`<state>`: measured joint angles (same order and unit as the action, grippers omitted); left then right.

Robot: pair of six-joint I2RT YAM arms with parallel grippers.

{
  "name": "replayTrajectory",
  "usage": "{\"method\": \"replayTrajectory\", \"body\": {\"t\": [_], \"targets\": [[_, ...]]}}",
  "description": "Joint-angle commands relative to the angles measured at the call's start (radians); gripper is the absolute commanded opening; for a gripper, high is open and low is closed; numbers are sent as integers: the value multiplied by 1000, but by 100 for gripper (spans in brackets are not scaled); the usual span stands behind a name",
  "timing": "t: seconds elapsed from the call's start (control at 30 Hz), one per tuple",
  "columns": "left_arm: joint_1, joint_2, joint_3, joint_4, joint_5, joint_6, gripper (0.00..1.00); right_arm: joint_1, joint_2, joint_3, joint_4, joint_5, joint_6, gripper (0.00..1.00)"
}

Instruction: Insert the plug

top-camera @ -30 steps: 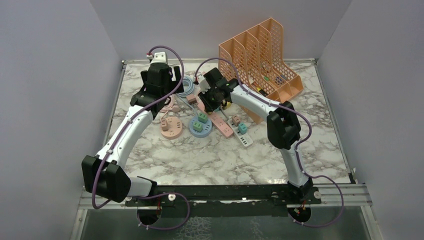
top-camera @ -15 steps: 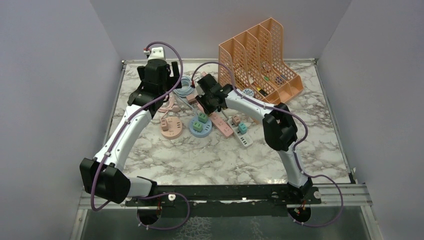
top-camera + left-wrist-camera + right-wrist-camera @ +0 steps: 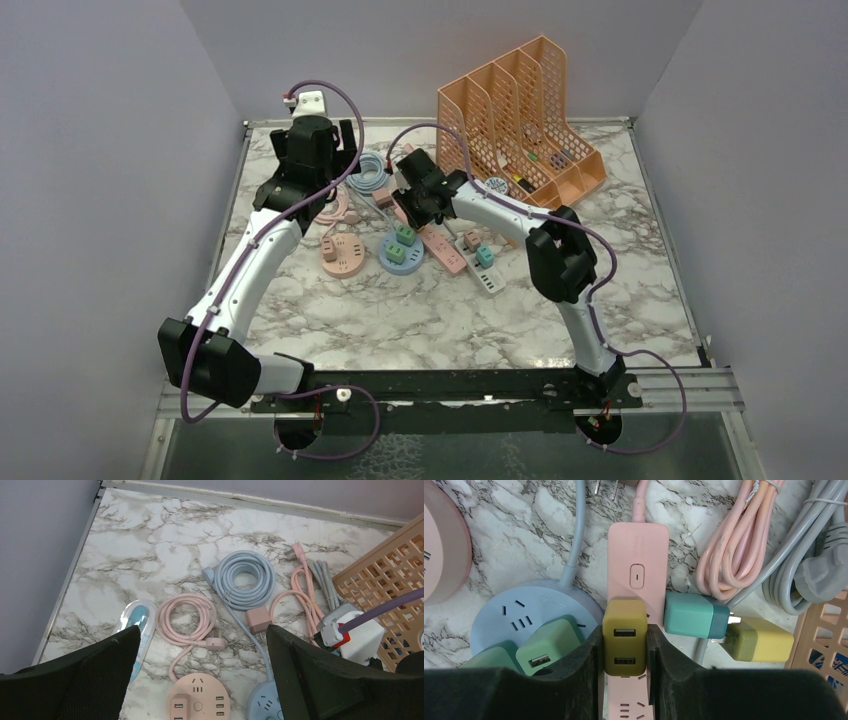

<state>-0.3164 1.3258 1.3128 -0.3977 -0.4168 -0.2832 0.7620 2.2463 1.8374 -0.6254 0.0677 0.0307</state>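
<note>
Tabletop (image 3: 430, 310): marble pattern | walls (image 3: 100, 150): lilac | plug (image 3: 625, 637): olive, between right fingers (image 3: 586, 680)

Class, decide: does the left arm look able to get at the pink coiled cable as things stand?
Probably yes. The left pincer hangs open over the pink coiled cable. Nothing lies on top of the cable, and nothing stands between it and the pincer.

round sockets (image 3: 343, 253) 2 | strips (image 3: 437, 245) 2 | cable bundles (image 3: 245, 580) 4 | rack (image 3: 520, 110) 1
</note>
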Motion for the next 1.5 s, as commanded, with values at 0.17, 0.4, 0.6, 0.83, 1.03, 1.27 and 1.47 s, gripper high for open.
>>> {"method": "replayTrajectory", "body": {"t": [0.17,0.4,0.6,0.83,1.03,1.27,1.47], "targets": [[-1,-38,15,8,38,21,99,-29,259,-162,-77,-80,53,1],[-2,-66,-22,7,75,-15,99,-29,54,-14,-89,-31,132,30],[-2,-102,-73,12,96,-48,99,-36,28,179,-142,65,179,46],[-3,-94,-117,11,182,-100,99,-45,-122,110,-40,41,249,58],[-2,45,-86,-14,334,-165,96,-68,-308,-102,65,47,363,59],[-31,284,22,-39,390,-232,83,-73,-526,-412,195,35,445,56],[-76,517,179,-81,240,-255,78,-74,-549,-444,179,63,374,55]]}}
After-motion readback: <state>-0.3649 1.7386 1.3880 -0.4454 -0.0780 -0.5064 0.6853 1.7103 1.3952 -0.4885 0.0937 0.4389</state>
